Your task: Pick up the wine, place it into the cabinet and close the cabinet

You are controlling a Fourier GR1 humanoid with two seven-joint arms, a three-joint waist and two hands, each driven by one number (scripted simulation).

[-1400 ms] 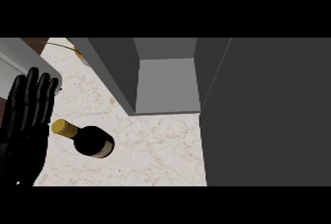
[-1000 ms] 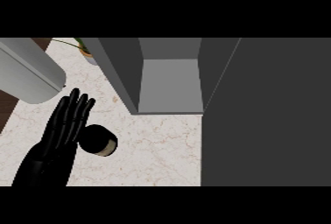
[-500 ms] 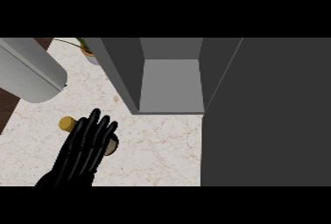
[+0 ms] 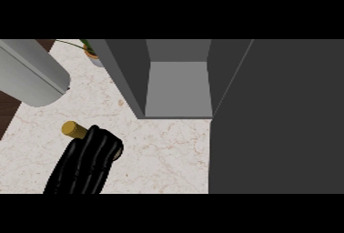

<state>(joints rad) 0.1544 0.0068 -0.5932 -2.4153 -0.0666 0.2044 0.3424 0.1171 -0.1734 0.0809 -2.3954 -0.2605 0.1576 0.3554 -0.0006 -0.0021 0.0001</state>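
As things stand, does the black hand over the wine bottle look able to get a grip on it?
Probably yes: the hand already lies on top of the wine bottle, fingers draped over its body, only the gold top showing. Nothing stands between them on the counter.

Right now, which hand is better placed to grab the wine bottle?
The left hand. It lies directly over the wine bottle on the counter, fingers reaching its gold-capped neck, left of the open cabinet. The right hand is not in view.
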